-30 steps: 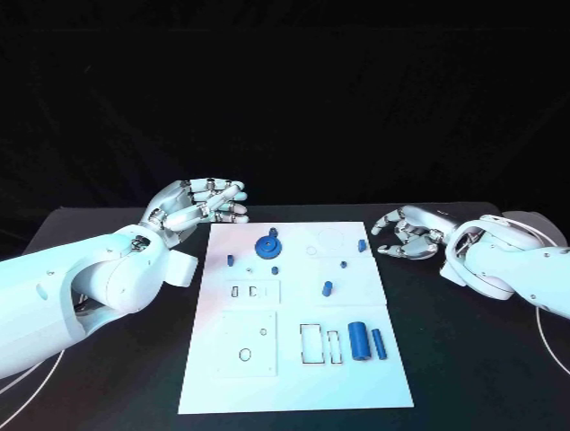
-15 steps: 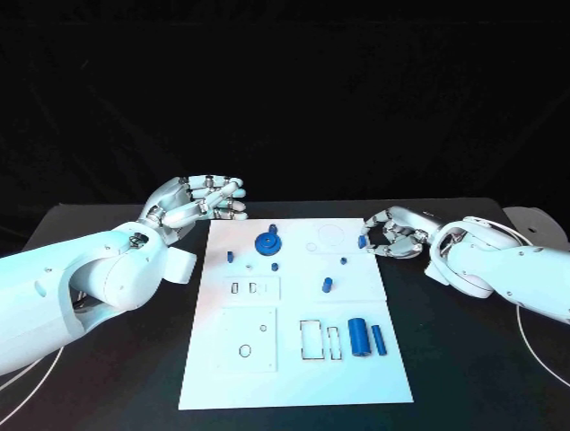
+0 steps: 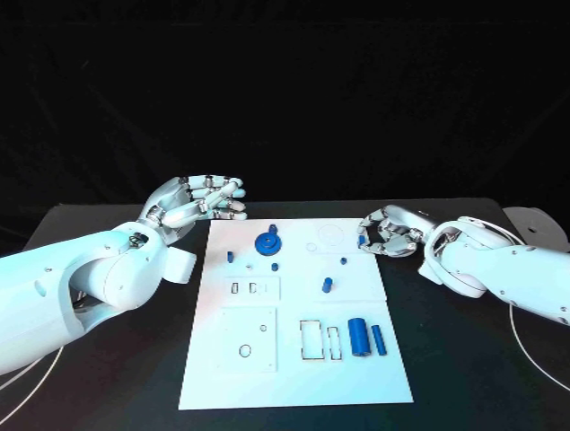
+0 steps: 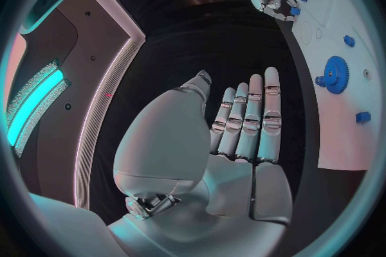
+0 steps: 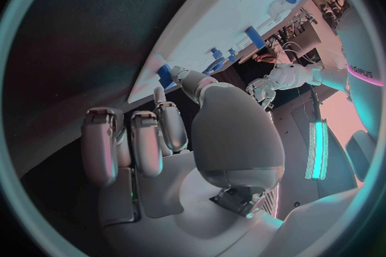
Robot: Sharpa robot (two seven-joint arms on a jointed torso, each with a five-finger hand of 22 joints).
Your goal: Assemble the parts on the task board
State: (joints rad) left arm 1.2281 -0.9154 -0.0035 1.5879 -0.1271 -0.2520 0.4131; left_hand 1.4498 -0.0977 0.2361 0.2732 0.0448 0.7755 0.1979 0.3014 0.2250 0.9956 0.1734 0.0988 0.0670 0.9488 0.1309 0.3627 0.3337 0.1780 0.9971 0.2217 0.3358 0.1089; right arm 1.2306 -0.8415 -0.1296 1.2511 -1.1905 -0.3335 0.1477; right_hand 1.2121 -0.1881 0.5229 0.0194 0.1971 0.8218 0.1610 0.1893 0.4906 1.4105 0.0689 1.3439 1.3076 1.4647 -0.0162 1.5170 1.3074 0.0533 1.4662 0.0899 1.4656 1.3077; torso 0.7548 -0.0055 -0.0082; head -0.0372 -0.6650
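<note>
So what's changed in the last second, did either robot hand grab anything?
The right robot hand has slid in along the table to the task board's edge, next to a small blue peg. It hasn't clearly grabbed anything. The left robot hand and the other parts stayed put.

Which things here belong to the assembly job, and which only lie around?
Job: task board; blue gear; large blue cylinder; slim blue cylinder; small blue peg by the right hand; left hand, holding nothing.
Lying about: black table; white cable.
</note>
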